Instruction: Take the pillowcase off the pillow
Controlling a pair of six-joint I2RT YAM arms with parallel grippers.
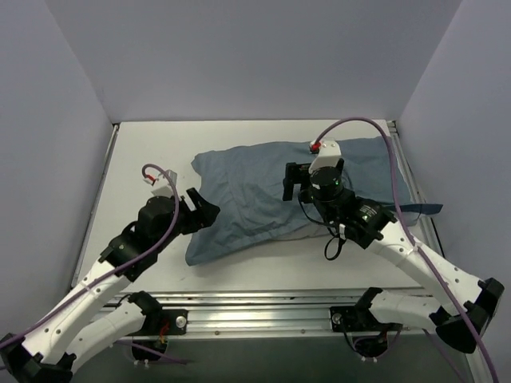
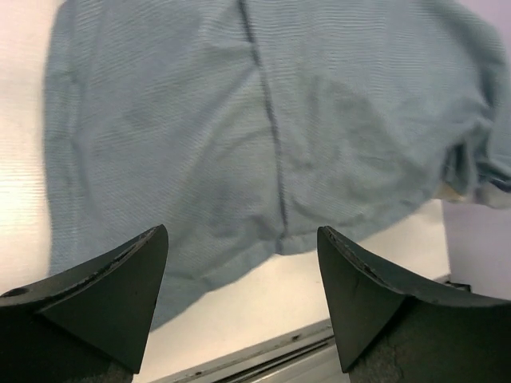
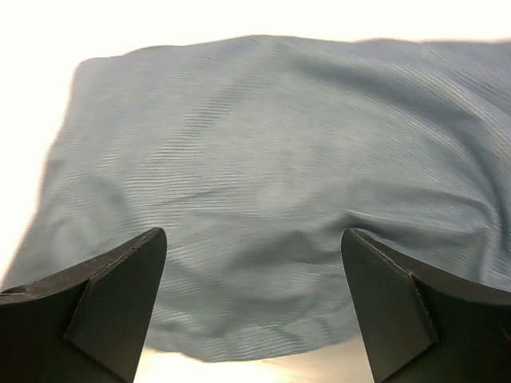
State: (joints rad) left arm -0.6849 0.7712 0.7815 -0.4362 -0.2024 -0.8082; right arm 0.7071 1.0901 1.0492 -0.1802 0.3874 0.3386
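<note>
The pillowcase [image 1: 263, 199] lies mid-table, a soft, rumpled, dusty blue-grey sack, plump and roughly rectangular, with one pointed corner toward the far left. The pillow is covered.

The wrist views show a fine ribbed weave in the cloth that the top view does not. The left wrist view alone shows a dark seam [image 2: 267, 120] running down the cloth to its hem, and a pale sliver [image 2: 451, 191] at the case's right edge. I cannot tell what that sliver is.

The left claw [image 1: 204, 209] is at the case's near left edge, with its matte black wedge fingers [image 2: 120, 295] spread wide and holding nothing. The right claw [image 1: 297, 182] hangs above the case's middle, also spread wide and empty. The table [image 1: 144, 152] is smooth and white.
</note>
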